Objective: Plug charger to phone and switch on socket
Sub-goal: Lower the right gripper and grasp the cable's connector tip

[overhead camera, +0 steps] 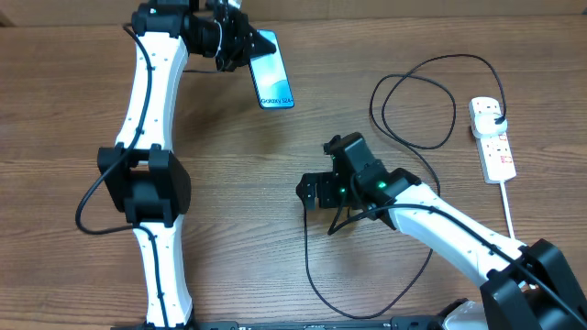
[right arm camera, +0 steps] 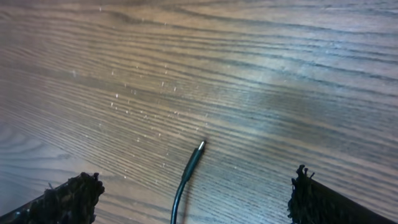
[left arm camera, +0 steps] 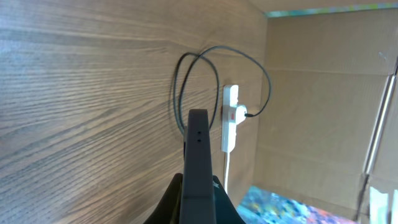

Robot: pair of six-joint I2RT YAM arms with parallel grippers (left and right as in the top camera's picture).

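Left gripper point(overhead camera: 240, 48): clamped on the phone point(overhead camera: 273, 81), upper centre of the overhead frame.
Right gripper point(right arm camera: 193, 196): spread wide, empty, above the charger point(right arm camera: 189, 167) tip, lower centre.
Socket point(overhead camera: 495, 147): right edge; plug seated, switch state possibly off, too small to read.
Risk: the thin cable could roll aside as the fingers closed.
View difference: only the right wrist view showed the tip; overhead hid it.
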